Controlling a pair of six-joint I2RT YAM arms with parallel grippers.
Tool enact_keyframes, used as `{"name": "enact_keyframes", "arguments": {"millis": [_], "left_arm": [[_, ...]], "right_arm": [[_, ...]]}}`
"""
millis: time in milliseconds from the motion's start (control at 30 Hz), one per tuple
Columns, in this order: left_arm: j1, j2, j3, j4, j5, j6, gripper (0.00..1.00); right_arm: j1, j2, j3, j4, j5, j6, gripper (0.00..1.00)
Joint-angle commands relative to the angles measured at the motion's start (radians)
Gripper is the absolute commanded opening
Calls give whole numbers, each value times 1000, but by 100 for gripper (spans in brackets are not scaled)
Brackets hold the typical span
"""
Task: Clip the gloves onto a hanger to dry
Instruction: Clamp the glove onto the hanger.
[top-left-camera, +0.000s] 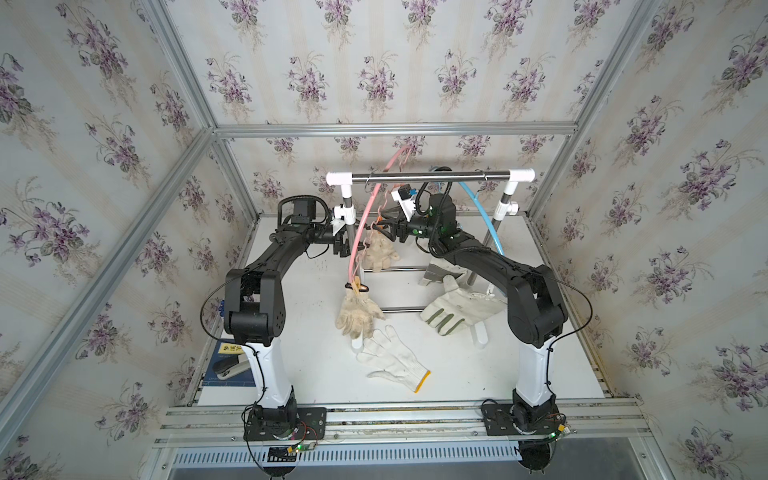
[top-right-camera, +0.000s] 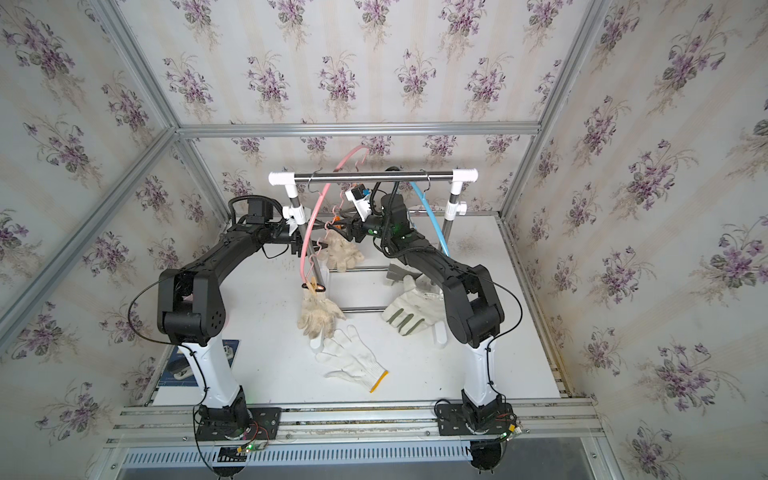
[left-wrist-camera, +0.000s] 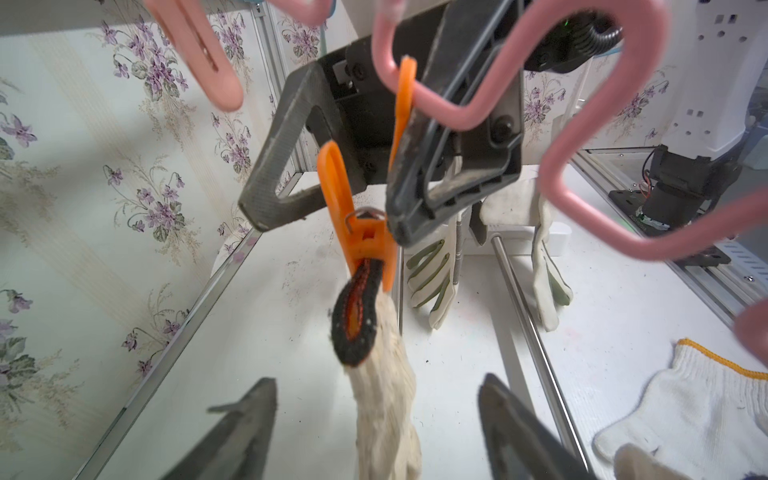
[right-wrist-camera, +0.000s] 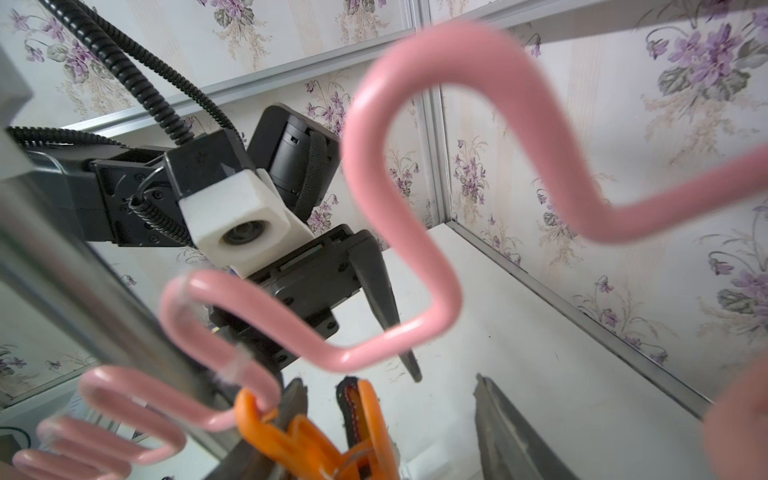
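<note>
Right arm (top-left-camera: 498, 266) covers part of the canvas gloves (top-left-camera: 455, 309)

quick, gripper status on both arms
left gripper: open, holding nothing
right gripper: open, orange clip between its jaws

Both arms reach inward, elbows raised. Left gripper (top-left-camera: 341, 248) jaws wide apart; right gripper (top-left-camera: 384, 231) facing it, jaws apparently parted too.
</note>
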Motion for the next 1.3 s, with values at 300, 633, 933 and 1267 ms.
{"name": "enact_keyframes", "arguments": {"millis": [300, 633, 933, 1267], "left_arm": [[37, -61, -178, 569, -126, -475, 100], [75, -110, -325, 903, -294, -763, 100], [123, -180, -313, 729, -565, -1068, 100], [223, -210, -335, 891, -470, -1462, 100]], "right_arm": [[-1, -55, -16, -89, 123, -73, 68], [6, -91, -57, -196, 204, -172, 72], [94, -146, -82, -338, 422, -347, 72], [160, -287, -204, -358, 633, -389, 71]]}}
